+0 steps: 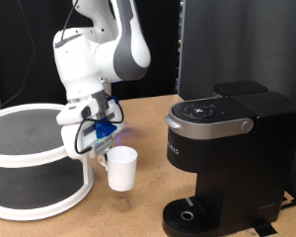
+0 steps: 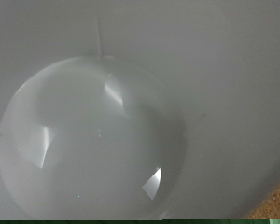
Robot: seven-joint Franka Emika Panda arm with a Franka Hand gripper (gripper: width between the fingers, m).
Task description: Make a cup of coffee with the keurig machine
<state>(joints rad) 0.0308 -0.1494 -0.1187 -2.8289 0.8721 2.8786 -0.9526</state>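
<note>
The cup, a small white mug, stands upright on the wooden table between a round shelf and the keurig machine. My gripper is right at the cup's rim, on the side toward the exterior view's left, and touches or nearly touches it. The fingertips are hidden behind the hand and the cup. The cup's empty white interior fills the wrist view, and no fingers show there. The black keurig machine is at the exterior view's right with its lid down, and its round drip tray holds nothing.
A white two-tier round shelf stands at the exterior view's left, close to the arm. A black backdrop stands behind the wooden table. A strip of table separates the cup from the machine.
</note>
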